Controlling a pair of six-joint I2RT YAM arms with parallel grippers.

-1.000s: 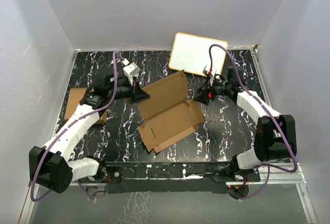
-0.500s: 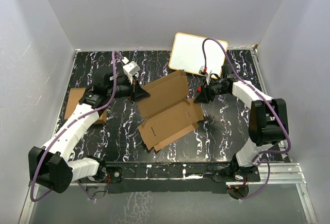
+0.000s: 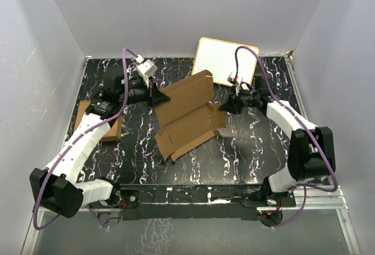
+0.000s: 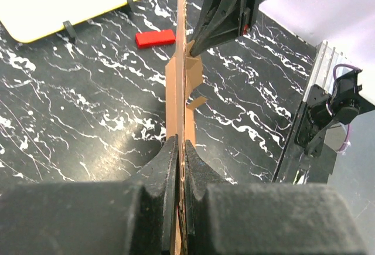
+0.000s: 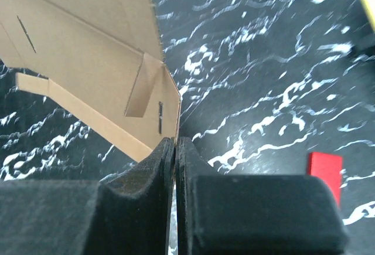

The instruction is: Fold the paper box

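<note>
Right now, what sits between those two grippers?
The paper box: in the top view it spans from the left gripper to the right gripper, each pinching an edge.

This is a robotics lab test cell, not a lived-in room. Plain pale walls [image 3: 176,14] box in a single table [image 3: 258,149] with a black, white-veined top. Two white-and-black robot arms, the left [image 3: 82,143] and the right [image 3: 287,114], are bolted at its near edge beside a bare metal rail [image 3: 319,203], and loose purple cables [image 3: 246,47] run along them. What lies on the table looks like test props: a paper box [image 3: 187,120], a white board [image 3: 222,60] and a small red block [image 5: 325,170].
</note>
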